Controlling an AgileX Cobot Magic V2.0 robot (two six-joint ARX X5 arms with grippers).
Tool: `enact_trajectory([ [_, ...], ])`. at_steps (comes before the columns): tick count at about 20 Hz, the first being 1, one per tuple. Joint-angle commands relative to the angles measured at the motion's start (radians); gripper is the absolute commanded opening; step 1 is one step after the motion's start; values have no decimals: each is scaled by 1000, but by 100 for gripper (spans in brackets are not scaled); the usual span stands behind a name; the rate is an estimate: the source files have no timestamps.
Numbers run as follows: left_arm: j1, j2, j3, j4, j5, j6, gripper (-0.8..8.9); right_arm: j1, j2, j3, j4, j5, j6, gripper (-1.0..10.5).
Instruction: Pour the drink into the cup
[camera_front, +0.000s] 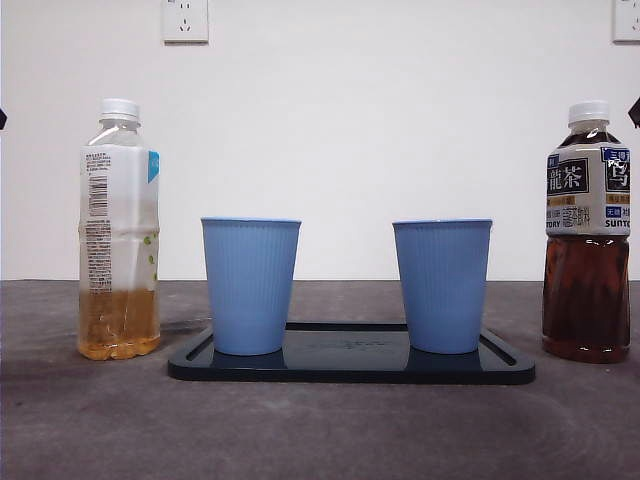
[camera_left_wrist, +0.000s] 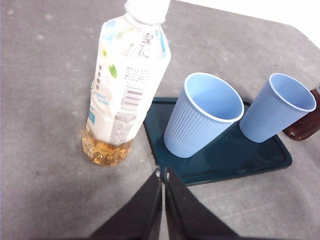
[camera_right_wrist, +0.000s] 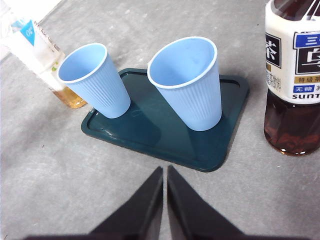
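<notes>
Two blue ribbed cups stand upright and empty on a dark tray (camera_front: 350, 368): a left cup (camera_front: 250, 285) and a right cup (camera_front: 441, 285). A capped bottle of pale green tea (camera_front: 118, 235), about a quarter full, stands left of the tray. A capped bottle of dark tea (camera_front: 587, 235) stands right of it. My left gripper (camera_left_wrist: 163, 175) is shut and empty, hovering above the table near the pale bottle (camera_left_wrist: 125, 85) and the tray's corner. My right gripper (camera_right_wrist: 164, 172) is shut and empty, above the table in front of the tray (camera_right_wrist: 200, 150), with the dark bottle (camera_right_wrist: 292, 80) to one side.
The grey table (camera_front: 320, 430) has bare room in front of the tray. A white wall with two sockets (camera_front: 185, 20) stands behind. Black arm tips show at the top corners of the front view.
</notes>
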Motion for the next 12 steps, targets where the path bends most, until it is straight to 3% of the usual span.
enact_trajectory([
  [1, 34, -53, 13, 7, -11, 173, 7, 5, 3, 16, 10, 0, 7, 8],
  [5, 210, -189, -49, 102, -64, 354, 7, 5, 3, 16, 10, -1, 7, 8],
  [9, 334, -330, -241, 287, -121, 364, 7, 5, 3, 16, 10, 0, 7, 8],
  [12, 372, -399, -347, 287, -121, 363, 7, 5, 3, 16, 10, -1, 7, 8],
])
